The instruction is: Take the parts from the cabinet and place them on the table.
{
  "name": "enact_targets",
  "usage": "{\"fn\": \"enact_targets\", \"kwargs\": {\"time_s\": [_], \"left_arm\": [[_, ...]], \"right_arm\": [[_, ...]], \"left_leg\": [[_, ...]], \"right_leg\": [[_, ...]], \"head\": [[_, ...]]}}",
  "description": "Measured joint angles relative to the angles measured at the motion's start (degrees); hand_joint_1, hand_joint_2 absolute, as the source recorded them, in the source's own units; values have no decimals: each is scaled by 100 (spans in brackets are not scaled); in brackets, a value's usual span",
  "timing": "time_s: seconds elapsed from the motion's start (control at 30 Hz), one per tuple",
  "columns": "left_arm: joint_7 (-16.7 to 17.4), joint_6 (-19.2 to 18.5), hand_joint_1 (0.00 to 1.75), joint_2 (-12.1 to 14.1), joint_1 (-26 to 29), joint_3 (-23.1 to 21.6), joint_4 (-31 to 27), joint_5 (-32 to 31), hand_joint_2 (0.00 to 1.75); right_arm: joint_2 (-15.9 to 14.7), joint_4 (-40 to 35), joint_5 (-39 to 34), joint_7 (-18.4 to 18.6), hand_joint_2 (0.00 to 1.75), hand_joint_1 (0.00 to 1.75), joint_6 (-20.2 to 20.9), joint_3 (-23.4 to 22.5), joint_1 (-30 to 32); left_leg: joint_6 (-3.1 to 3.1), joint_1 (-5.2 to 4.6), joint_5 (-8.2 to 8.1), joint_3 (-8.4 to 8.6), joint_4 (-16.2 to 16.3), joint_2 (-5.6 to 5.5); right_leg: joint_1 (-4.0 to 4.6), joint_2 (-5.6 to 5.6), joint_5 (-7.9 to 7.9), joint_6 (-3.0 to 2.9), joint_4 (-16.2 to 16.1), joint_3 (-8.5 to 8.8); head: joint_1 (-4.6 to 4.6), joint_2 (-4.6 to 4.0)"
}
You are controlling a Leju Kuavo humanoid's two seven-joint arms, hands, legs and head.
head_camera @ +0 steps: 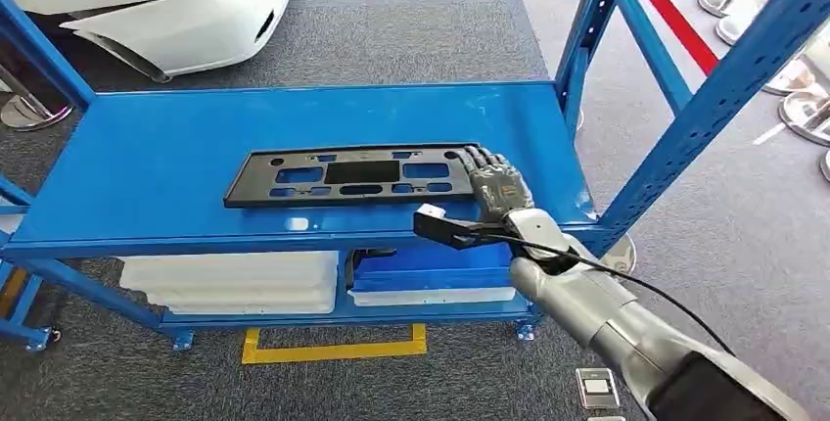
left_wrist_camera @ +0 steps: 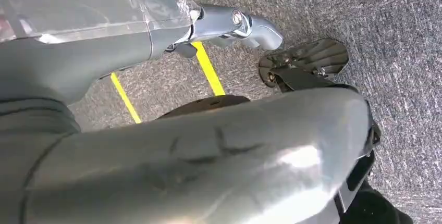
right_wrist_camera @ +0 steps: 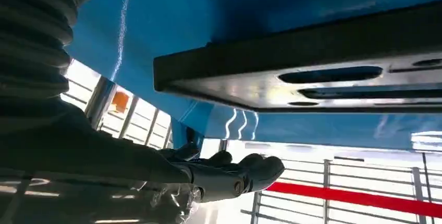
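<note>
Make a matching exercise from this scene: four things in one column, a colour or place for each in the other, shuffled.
Things:
1. black plate
2. right hand
3. white bins
4. yellow floor marking

Descriptions:
A. on the carpet in front of the rack
B. at the plate's right end
C. flat on the blue top shelf
D. on the lower shelf

Pairs: 1-C, 2-B, 3-D, 4-A

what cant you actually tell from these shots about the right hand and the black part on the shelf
- Head view: whether the right hand grips the black plate or just rests at its end; the fingertips blend with the dark plate.
- Right wrist view: the plate runs off the picture's edge, and the fingers lie apart from its end, contact unclear.
- Head view: contents of the lower bins, hidden by the blue shelf.
- Left wrist view: the left hand's state, covered by silver arm parts.
</note>
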Motion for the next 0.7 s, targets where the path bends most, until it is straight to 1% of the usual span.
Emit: {"fn": "enact_targets", "kwargs": {"time_s": [0.1, 0.17, 0.2, 0.23, 0.27, 0.3, 0.37, 0.5, 0.7], "left_arm": [[2, -17, 0, 2, -8, -2, 0, -11, 0], [2, -26, 0, 2, -9, -2, 0, -15, 0], [2, -26, 0, 5, -11, -2, 0, -17, 0], [2, -26, 0, 5, -15, -2, 0, -31, 0], [2, -26, 0, 5, -22, -2, 0, -44, 0], [2, -26, 0, 5, -27, -2, 0, -50, 0], [2, -26, 0, 7, -35, -2, 2, -55, 0], [2, -26, 0, 7, -35, -2, 13, -50, 0], [2, -26, 0, 7, -35, -2, 28, -52, 0]], "right_arm": [[-7, 184, -77, -50, 175, 2, 0, 0, -17], [-9, 269, -103, -81, 175, 24, 2, 0, -20], [-9, 297, -118, -131, 175, 63, 4, 0, -27], [-9, 328, -99, -186, 175, 42, 2, 0, -35], [-9, 365, -39, -263, 175, 5, -20, 2, -41], [-9, 407, 26, -319, 175, 0, -61, 11, -49], [9, 481, 140, -396, 175, 0, -190, 37, -73], [83, 593, 312, -415, 175, 0, -383, 103, -174], [278, 698, 559, -254, 175, 0, -476, 280, -356]], "left_leg": [[0, 0, 0, 0, 1, 0], [0, 0, 0, 0, 1, 0], [0, 0, 0, 0, 1, 0], [0, 0, 0, 0, 1, 0], [0, 0, 0, -1, 1, 0], [0, 0, 0, -1, 1, 0], [0, 0, 0, -2, 0, 0], [0, 0, 0, -2, 0, 0], [2, 1, 2, -2, 0, 0]], "right_leg": [[0, 0, 0, 0, 0, 0], [0, 0, 0, 0, 0, 0], [0, 0, 0, 0, 0, 0], [0, 0, 0, 0, 0, 0], [0, 0, 0, 0, 0, 0], [0, -1, 0, 0, 0, 0], [0, -1, 0, 0, 0, 0], [1, 0, 0, 0, 1, 1], [1, -1, 0, 0, 2, 0]], "head": [[0, 0], [0, 0], [2, 0], [0, 0], [-2, 0], [2, 0], [0, 0], [2, 0], [-4, 0]]}}
